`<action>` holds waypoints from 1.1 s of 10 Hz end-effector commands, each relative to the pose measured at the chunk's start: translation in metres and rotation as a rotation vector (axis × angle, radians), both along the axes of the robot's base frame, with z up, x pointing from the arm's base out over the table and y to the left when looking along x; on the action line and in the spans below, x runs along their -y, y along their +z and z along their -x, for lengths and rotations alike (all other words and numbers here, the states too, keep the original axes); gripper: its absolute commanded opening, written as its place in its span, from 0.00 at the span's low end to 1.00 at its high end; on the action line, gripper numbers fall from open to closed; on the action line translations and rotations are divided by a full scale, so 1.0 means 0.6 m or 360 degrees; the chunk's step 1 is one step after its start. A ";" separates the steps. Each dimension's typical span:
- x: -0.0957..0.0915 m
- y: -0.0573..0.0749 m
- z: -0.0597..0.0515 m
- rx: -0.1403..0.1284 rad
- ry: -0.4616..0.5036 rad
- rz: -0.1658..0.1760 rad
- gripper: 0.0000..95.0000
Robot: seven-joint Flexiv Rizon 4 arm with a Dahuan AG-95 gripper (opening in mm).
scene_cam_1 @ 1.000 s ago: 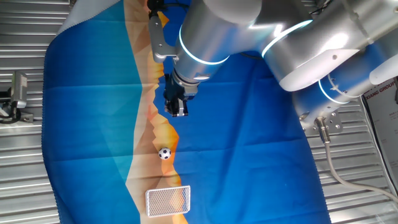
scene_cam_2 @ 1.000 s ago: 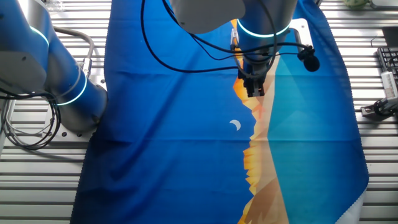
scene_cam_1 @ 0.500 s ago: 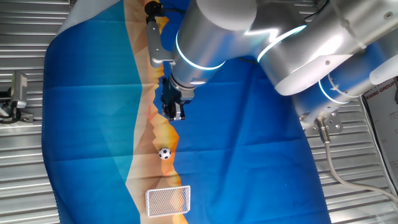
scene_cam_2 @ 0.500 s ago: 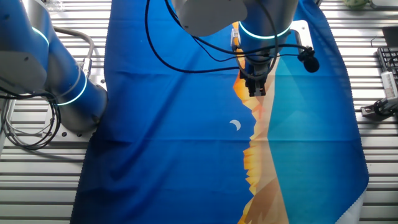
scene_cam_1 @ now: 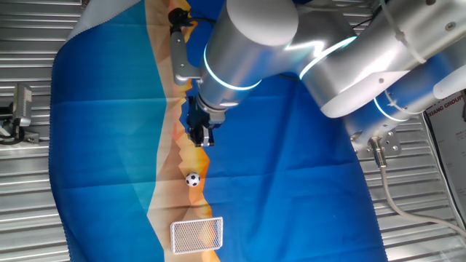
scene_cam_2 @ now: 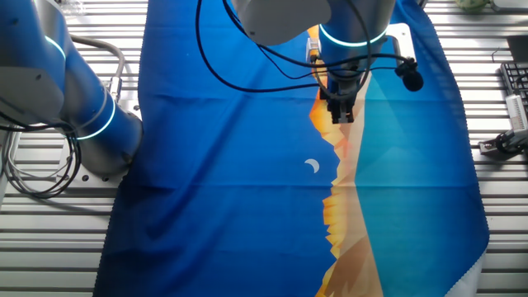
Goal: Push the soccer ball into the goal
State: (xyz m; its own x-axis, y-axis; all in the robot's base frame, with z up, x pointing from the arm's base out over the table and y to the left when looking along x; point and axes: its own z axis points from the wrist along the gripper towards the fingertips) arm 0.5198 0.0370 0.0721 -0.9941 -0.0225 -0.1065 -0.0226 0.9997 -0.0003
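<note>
The soccer ball [scene_cam_1: 192, 179] is a tiny white ball with black patches on the orange band of the cloth. The goal [scene_cam_1: 196, 234], a white-framed mesh box, lies below it near the bottom edge of one fixed view. My gripper [scene_cam_1: 201, 140] hangs above the ball, a short gap away from it, with its dark fingers close together and nothing between them. In the other fixed view the gripper [scene_cam_2: 341, 118] points down over the orange band. The ball and the goal are hidden behind the arm or out of view there.
A blue, teal and orange cloth [scene_cam_1: 109, 145] covers the table. My arm's base [scene_cam_2: 74, 99] stands at the left in the other fixed view. Metal fixtures [scene_cam_1: 18, 116] sit on the slatted table beside the cloth. A small white crescent mark [scene_cam_2: 313, 167] lies on the cloth.
My gripper has shifted a little to the left and down toward the ball in one fixed view. The ball and the goal have not moved.
</note>
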 end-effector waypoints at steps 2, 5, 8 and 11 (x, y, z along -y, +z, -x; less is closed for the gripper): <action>-0.004 -0.002 -0.003 0.0002 -0.0006 0.0003 0.00; -0.008 -0.002 -0.003 0.0000 -0.0008 0.0004 0.00; -0.008 -0.002 -0.003 -0.0006 0.0005 0.0018 0.00; -0.008 -0.002 -0.003 -0.0008 0.0008 0.0018 0.00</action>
